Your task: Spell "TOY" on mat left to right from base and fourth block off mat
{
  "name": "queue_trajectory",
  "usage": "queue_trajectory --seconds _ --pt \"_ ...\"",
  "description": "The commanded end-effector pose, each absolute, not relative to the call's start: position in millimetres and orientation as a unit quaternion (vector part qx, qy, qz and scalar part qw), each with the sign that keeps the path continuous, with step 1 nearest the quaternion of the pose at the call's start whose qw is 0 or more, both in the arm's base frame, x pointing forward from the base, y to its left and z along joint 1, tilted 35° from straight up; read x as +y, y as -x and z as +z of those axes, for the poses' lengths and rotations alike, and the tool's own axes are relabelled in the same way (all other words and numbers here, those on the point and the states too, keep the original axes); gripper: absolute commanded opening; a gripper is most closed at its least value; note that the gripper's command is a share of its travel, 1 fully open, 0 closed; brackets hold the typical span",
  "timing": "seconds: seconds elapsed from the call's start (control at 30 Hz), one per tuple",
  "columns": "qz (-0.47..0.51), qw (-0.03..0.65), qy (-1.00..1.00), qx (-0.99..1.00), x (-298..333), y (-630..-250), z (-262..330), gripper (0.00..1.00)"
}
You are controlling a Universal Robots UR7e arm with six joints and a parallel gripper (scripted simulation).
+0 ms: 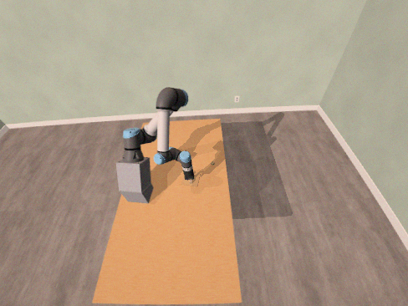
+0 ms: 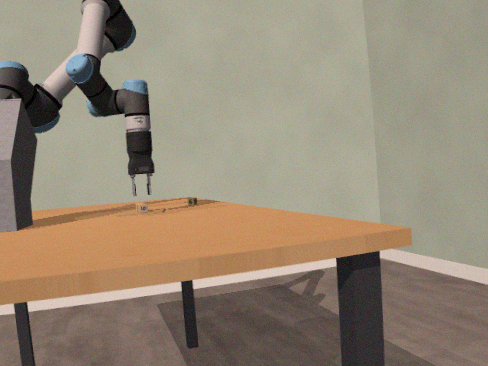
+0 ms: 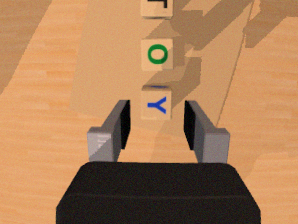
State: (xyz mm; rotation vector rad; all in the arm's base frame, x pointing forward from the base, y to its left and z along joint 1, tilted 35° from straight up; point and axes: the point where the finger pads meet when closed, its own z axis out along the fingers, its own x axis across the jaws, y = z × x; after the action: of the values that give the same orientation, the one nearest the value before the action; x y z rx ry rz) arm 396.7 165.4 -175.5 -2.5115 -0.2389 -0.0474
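In the wrist view three pale blocks lie in a straight row on the tan mat: the T block (image 3: pixel 157 2) farthest, the O block (image 3: pixel 157 55) in the middle, the Y block (image 3: pixel 157 104) nearest. My gripper (image 3: pixel 157 115) is open and empty, raised above the Y block, with a finger on each side of it in the picture. In the exterior view the gripper (image 2: pixel 141 192) hangs clear above the Y block (image 2: pixel 142 207). A fourth block (image 2: pixel 192 201) lies farther along the table; whether it is off the mat I cannot tell.
The robot's grey base pedestal (image 1: pixel 134 181) stands on the orange table (image 1: pixel 175 234). The table's near edge and right corner show in the exterior view (image 2: pixel 350 240).
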Motion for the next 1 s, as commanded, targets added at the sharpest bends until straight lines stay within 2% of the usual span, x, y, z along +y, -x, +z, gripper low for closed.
queue_trajectory --seconds 0.0,0.43,0.47,0.97 --pt "-0.019 0.304 0.948 -0.090 153 -398 -158 0.79" --pt "-0.019 0.304 0.948 -0.090 143 -398 -144 0.79" --pt "-0.019 0.304 0.948 -0.090 143 -398 -144 1.00" --pt "-0.019 0.304 0.948 -0.090 143 -398 -144 1.00"
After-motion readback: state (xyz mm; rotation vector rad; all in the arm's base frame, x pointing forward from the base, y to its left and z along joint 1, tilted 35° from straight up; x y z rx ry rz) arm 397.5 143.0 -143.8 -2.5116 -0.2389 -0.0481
